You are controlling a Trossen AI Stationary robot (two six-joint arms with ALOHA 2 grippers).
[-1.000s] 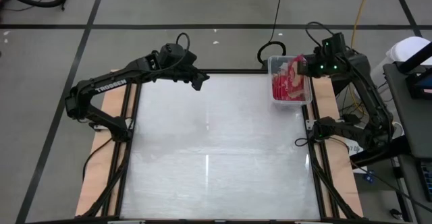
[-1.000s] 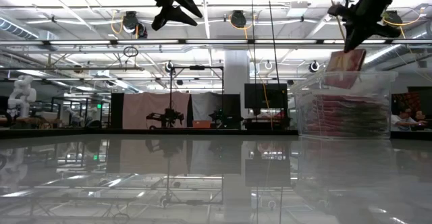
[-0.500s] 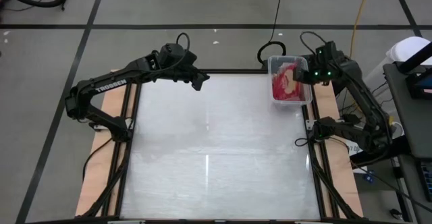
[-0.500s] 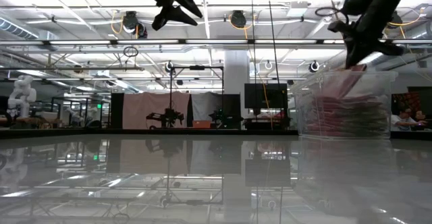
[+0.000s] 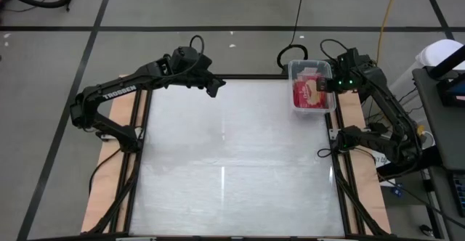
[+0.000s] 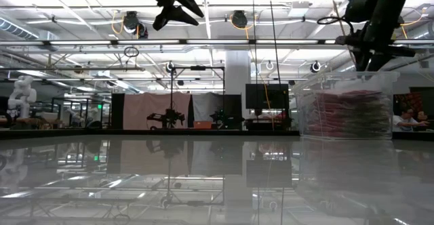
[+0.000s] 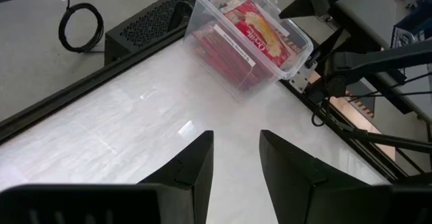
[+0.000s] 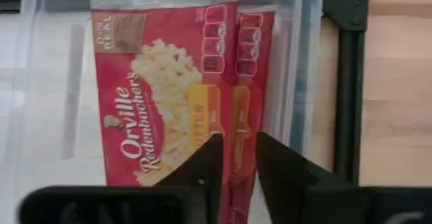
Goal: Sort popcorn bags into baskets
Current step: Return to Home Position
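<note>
The clear basket (image 5: 291,88) stands at the table's far right corner and holds a stack of red popcorn bags (image 6: 342,113). The top bag (image 8: 162,96) lies flat, popcorn picture up, also seen in the left wrist view (image 7: 260,32). My right gripper (image 8: 237,160) hovers over the basket's right side (image 5: 325,85), pointing steeply down, its fingers a little apart with nothing between them. My left gripper (image 5: 216,87) hangs open high above the table's far left part (image 6: 178,16), holding nothing (image 7: 236,156).
The glossy white table top (image 5: 232,161) has a dark frame and wooden side strips (image 5: 352,197). A black cable loop (image 5: 290,55) lies on the floor behind the basket. Equipment stands off the table's right edge (image 5: 443,88).
My right gripper has come down over the basket with a popcorn bag that hung upright from its fingers. The bag has tipped over and now lies flat on the stack, and the gripper has let go of it.
</note>
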